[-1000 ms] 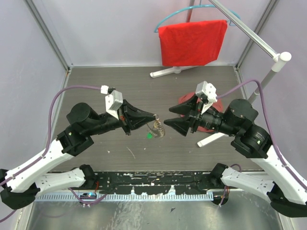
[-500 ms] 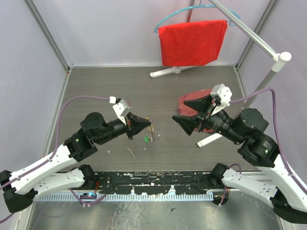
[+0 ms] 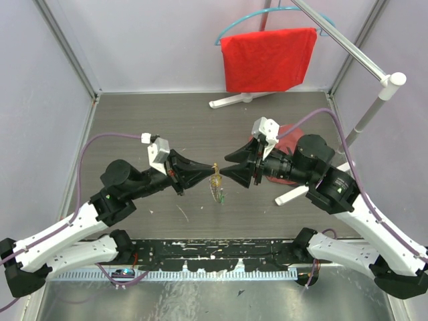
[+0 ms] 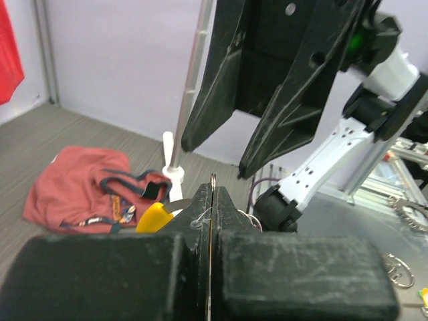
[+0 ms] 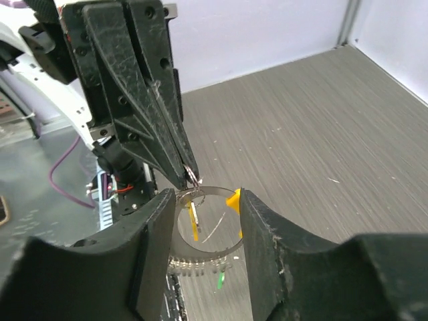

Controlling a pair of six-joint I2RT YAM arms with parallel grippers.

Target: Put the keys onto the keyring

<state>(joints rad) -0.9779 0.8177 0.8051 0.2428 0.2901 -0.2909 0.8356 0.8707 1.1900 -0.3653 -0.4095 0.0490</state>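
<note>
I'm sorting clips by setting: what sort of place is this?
Probably a robotics lab test cell: a left arm and right arm mounted at the near edge of a table, plain panels on metal frame posts enclosing it, and a staged red cloth hung at the back.

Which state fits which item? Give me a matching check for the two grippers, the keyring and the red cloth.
1 left gripper
2 right gripper
3 keyring
4 red cloth

A hanging at the back
B open, fingers either side of the keyring
C shut on the keyring
D dangling between both grippers

Pairs: 1-C, 2-B, 3-D, 4-A
</note>
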